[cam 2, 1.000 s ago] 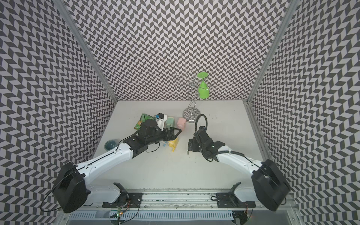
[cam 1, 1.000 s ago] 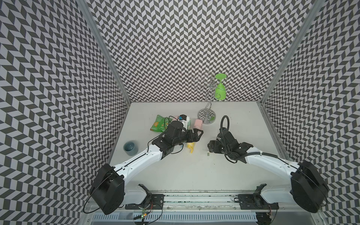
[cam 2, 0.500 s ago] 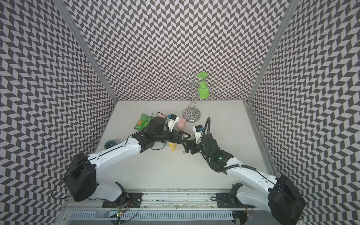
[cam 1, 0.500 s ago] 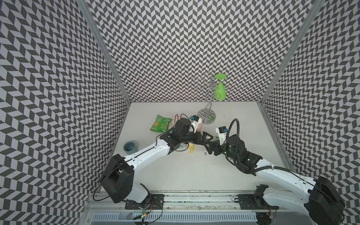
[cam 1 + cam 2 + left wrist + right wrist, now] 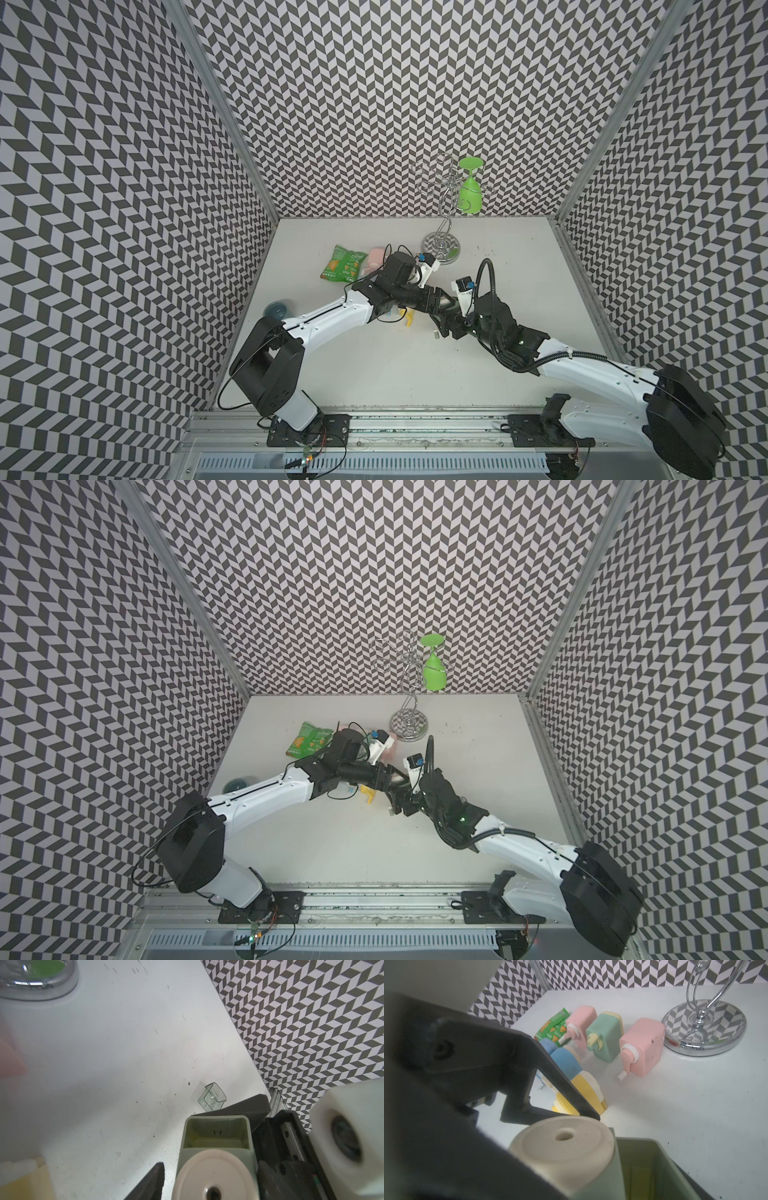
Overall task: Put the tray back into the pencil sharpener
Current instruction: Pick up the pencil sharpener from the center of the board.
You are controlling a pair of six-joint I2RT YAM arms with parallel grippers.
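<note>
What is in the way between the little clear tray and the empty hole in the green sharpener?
Nothing I can see. The clear tray lies by itself on the white table. The hole in the green sharpener is open and empty. No gripper holds the tray yet.

The bench [image 5: 374, 374] is a white, scuffed slab filling the lower middle of both top views, flecked with small dark specks. Near its left edge sits a round teal dish [image 5: 277, 309]. Towards the back, left of centre, a green snack packet [image 5: 343, 269] lies flat with a pink sharpener [image 5: 376, 257] just beside it. To their right stands the chrome base of a wire stand [image 5: 441, 248]. The right wrist view shows more near that base — a second pink sharpener [image 5: 641, 1047], a green sharpener [image 5: 604, 1036], then a blue sharpener [image 5: 564, 1059] and a yellow sharpener [image 5: 585, 1088] close together. The clear tray [image 5: 212, 1099] lies alone on bare bench — in a top view the tray [image 5: 435, 332] shows just right of centre.
</note>
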